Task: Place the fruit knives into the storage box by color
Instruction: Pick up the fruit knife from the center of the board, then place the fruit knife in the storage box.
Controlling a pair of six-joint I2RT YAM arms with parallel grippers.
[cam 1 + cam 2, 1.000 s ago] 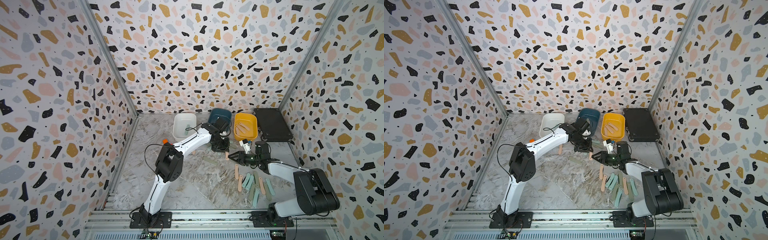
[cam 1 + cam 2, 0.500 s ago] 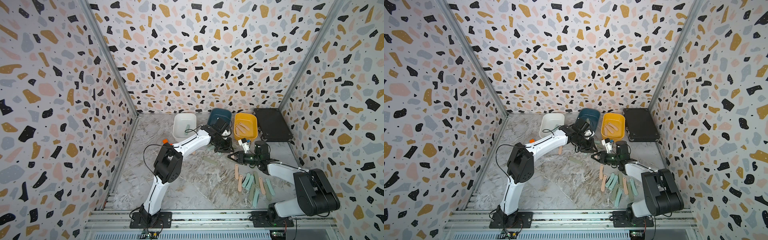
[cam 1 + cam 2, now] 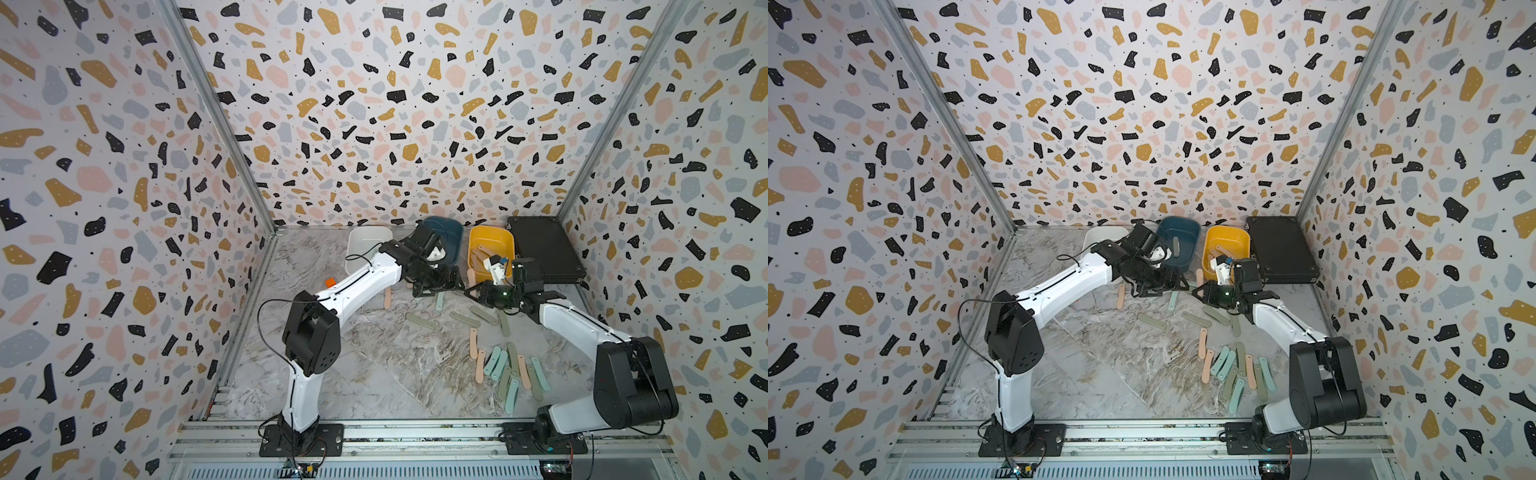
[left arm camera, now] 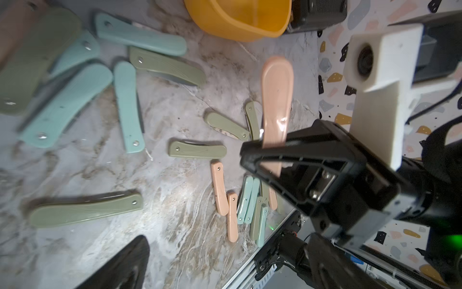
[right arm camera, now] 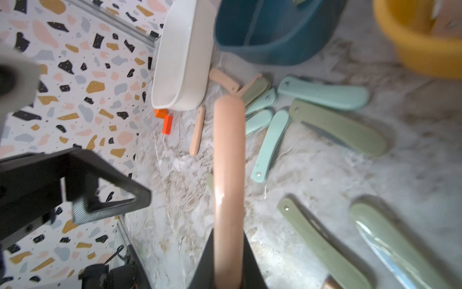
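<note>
Right jaws pinch a peach knife (image 5: 228, 175); left jaws stand apart.

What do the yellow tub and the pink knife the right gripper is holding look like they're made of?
The yellow tub seems to be moulded plastic, smooth and semi-gloss, with rounded seamless walls. The pink knife has a handle that looks like satin plastic, with a small glare spot on its face.
</note>
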